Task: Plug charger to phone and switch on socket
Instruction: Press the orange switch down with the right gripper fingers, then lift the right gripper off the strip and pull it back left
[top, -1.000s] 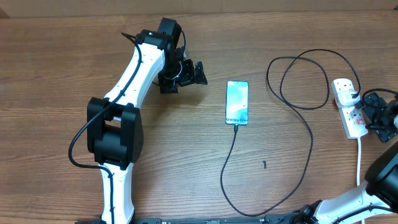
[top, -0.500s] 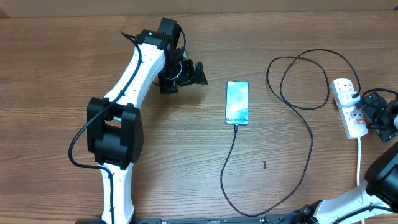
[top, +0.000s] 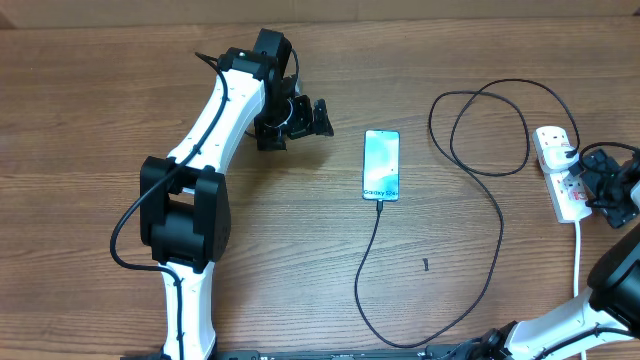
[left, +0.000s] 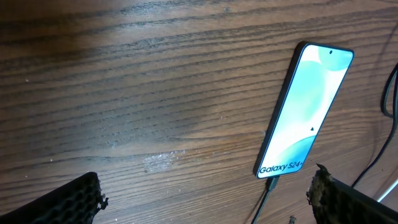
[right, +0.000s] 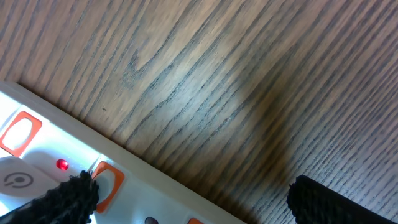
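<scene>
The phone (top: 381, 164) lies flat mid-table, screen lit, reading "Galaxy S24"; it also shows in the left wrist view (left: 306, 109). The thin black charger cable (top: 497, 215) is plugged into the phone's near end and loops round to the socket (top: 560, 172), a white power strip at the right edge. My left gripper (top: 322, 117) is open and empty, left of the phone. My right gripper (top: 598, 185) is open over the socket. In the right wrist view one fingertip (right: 73, 193) rests at an orange-framed switch (right: 107, 183), and a red light (right: 61, 165) glows on the strip.
The socket's thick white cord (top: 578, 255) runs toward the near edge at the right. A small dark speck (top: 425, 264) lies on the wood inside the cable loop.
</scene>
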